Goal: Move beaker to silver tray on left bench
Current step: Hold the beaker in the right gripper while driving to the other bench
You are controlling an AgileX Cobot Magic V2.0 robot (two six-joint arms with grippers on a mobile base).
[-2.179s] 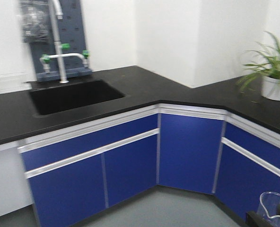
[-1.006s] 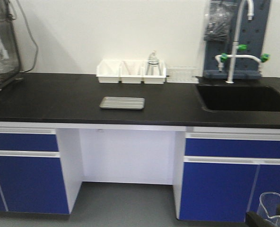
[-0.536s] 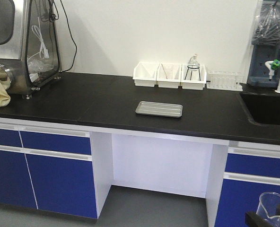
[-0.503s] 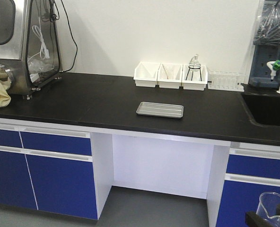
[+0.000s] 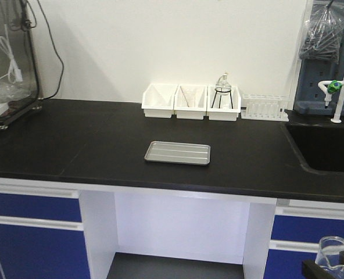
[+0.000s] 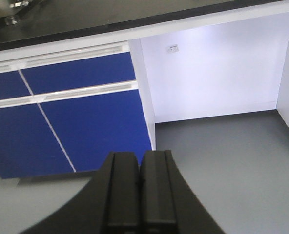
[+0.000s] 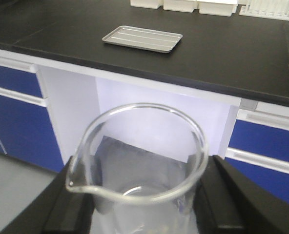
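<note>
The right end effector (image 7: 145,207) hangs in front of the bench (image 5: 85,136), above the level of its top. Its two black fingers (image 7: 69,204) press on either side of the beaker (image 7: 140,161) and hold it upright and empty. The beaker is well apart from the silver tray (image 5: 178,153), which lies flat on the bench above the open gap between cabinets, nearer than three white bins (image 5: 190,102). The left end effector (image 6: 140,163) points forward and slightly down toward the blue cabinet doors (image 6: 86,131), its fingers pressed together with nothing between them.
</note>
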